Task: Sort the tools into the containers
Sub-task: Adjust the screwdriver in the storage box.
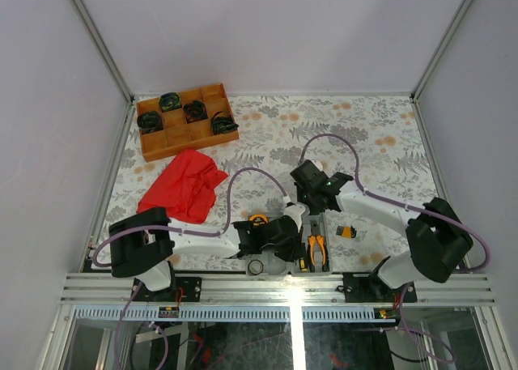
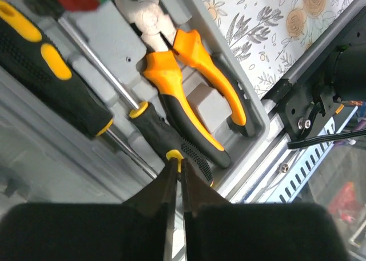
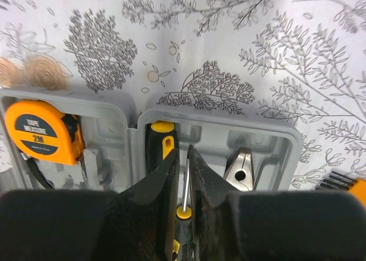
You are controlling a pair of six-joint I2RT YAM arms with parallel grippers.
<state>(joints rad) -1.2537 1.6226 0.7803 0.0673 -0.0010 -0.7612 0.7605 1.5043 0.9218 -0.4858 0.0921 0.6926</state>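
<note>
The step in hand looks like seating the slim screwdriver [image 2: 163, 132] in its groove inside the grey case [image 3: 274, 136], between the larger screwdriver [image 2: 40, 72] and the pliers [image 2: 189, 84]. The right end effector [image 3: 183, 153] stands slightly parted astride the shaft, not clamping it. The left end effector [image 2: 176, 169] shows only a slit at the handle's butt, and I cannot tell whether it pinches. Lifting straight up, with no sideways drag, seems wisest. The screwdriver is black-handled with yellow rings and a thin steel shaft.
</note>
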